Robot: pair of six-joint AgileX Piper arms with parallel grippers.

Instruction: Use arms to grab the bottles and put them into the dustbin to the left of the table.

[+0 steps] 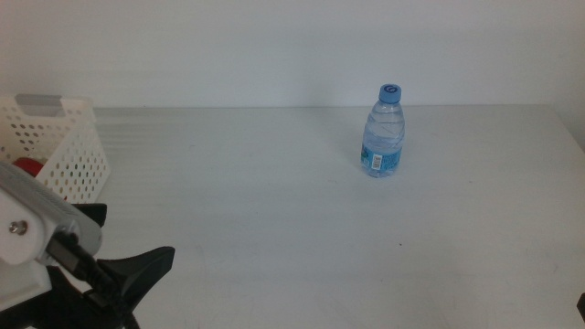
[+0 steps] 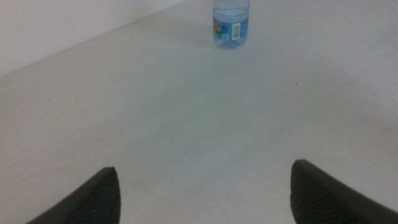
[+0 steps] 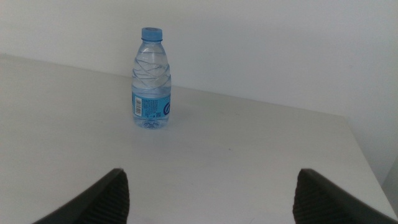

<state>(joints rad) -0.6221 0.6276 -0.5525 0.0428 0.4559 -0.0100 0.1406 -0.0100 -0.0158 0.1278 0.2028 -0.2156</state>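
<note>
Nearest you, at the near left corner of the worktop [image 1: 274,228], the left gripper [image 2: 202,190] hovers with its fingers [image 2: 99,199] spread wide and nothing between them. In the middle view only its white housing and both dark fingers show at the bottom edge.

The right gripper [image 3: 211,196] waits off the near right corner, out of the middle view. Its fingers [image 3: 317,196] are also wide apart and empty.

Further back on the left edge stands the dustbin [image 1: 78,151], a white perforated basket. Something red shows inside it, too hidden for you to name.

Farthest from you, right of centre toward the far edge, the water bottle [image 1: 384,132] stands upright, blue cap up, so its long axis is vertical. Nothing is near it.

That is the relation your next move turns on. From the left gripper the bottle lies well ahead, across the worktop, with the dustbin on its own side. From the right wrist view the bottle stands ahead and off-centre between the fingers. You would judge the right arm nearer, since the bottle sits on the right half. Either way, plan a level approach from the side, closing around the body below the cap.
</note>
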